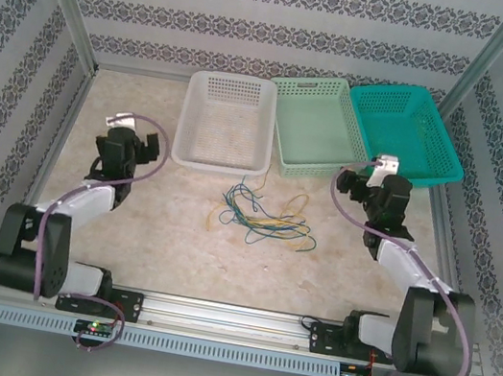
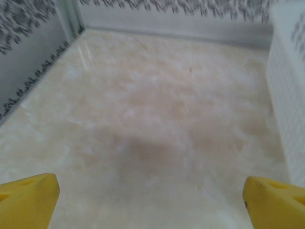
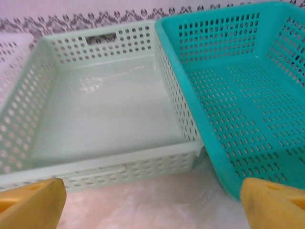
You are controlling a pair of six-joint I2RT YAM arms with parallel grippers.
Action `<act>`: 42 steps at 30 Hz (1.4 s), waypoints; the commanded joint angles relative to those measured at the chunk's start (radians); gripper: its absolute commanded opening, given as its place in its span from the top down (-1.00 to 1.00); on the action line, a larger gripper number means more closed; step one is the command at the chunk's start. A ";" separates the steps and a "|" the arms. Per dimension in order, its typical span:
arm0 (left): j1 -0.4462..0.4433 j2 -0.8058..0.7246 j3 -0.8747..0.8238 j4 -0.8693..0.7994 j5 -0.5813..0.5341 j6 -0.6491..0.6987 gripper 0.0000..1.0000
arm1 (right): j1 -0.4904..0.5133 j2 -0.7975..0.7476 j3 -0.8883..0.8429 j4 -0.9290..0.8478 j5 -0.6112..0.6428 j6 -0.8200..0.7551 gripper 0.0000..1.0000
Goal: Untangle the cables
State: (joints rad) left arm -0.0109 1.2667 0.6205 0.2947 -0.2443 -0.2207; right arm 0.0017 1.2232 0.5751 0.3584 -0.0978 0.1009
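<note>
**Figure: the tangle and both claws before any pull.** The cables [image 1: 262,211], thin yellow, green and dark blue wires, lay in 1 loose knot on the table [image 1: 174,243]. The knot sat between the 2 claws and a little nearer the arm bases than either. It was well to the right of the left claw [image 1: 147,144] and well to the left of the right claw [image 1: 355,183], touching neither.

I judged the wires very light and limp. A pull on 1 strand would likely drag the whole knot along, and a strand this thin could slip out of a shallow pinch. The best hold, as I read it, was a free end or an outlying loop at the knot's rim, such as the yellow strand trailing at its left side. The dense crossing in the middle looked like the worst place to grip.

The left claw stood wide open and empty, its yellow fingertips [image 2: 28,198] apart over bare table, with the white basket [image 2: 290,95] ahead to its right. The right claw was likewise spread, with nothing between its fingertips [image 3: 274,205]. Directly ahead of it sat the pale green basket [image 3: 109,160], and ahead to its right the teal basket [image 3: 209,138]. I could not tell how many wires the knot held.
</note>
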 commanded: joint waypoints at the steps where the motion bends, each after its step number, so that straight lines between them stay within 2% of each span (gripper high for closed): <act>1: 0.011 -0.106 0.006 -0.304 -0.066 -0.209 -0.99 | -0.002 -0.031 0.049 -0.272 -0.045 0.106 -0.76; 4: 0.011 -0.159 0.053 -0.398 0.005 -0.235 -0.99 | 0.024 -0.024 0.123 -0.407 -0.088 0.173 -0.63; 6: 0.010 -0.150 0.117 -0.431 0.118 -0.199 -0.99 | 0.063 -0.002 0.181 -0.476 -0.107 0.183 -0.59; 11: -0.005 0.014 0.342 -0.536 0.415 -0.098 -0.97 | 0.175 0.074 0.287 -0.530 -0.082 0.259 -0.55; 14: -0.031 0.131 0.433 -0.609 0.490 -0.076 -0.81 | 0.200 0.125 0.323 -0.555 -0.096 0.327 -0.50; 16: -0.052 0.179 0.460 -0.630 0.522 -0.074 -0.79 | 0.228 0.153 0.350 -0.600 -0.095 0.335 -0.46; 21: -0.096 0.234 0.487 -0.636 0.505 -0.083 -0.80 | 0.337 0.185 0.399 -0.743 -0.014 0.264 -0.48; 25: -0.097 0.319 0.542 -0.693 0.522 -0.109 -0.74 | 0.371 0.171 0.381 -0.820 0.020 0.266 -0.49; 30: -0.098 0.366 0.572 -0.685 0.539 -0.122 -0.63 | 0.377 0.035 0.258 -0.816 0.033 0.345 -0.47; 33: -0.098 0.395 0.605 -0.709 0.502 -0.125 -0.51 | 0.399 -0.061 0.192 -0.814 0.023 0.377 -0.47; 35: -0.097 0.416 0.627 -0.746 0.445 -0.128 -0.32 | 0.425 -0.107 0.160 -0.828 0.019 0.386 -0.47; 38: -0.097 0.414 0.629 -0.762 0.388 -0.123 0.09 | 0.451 -0.143 0.118 -0.839 0.023 0.417 -0.46; 42: -0.094 0.404 0.631 -0.778 0.350 -0.105 0.33 | 0.465 -0.140 0.068 -0.790 0.004 0.466 -0.36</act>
State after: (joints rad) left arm -0.1047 1.6779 1.2293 -0.4259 0.1688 -0.3408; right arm 0.4564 1.0786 0.6750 -0.4465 -0.0948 0.5117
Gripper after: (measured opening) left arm 0.346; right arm 0.689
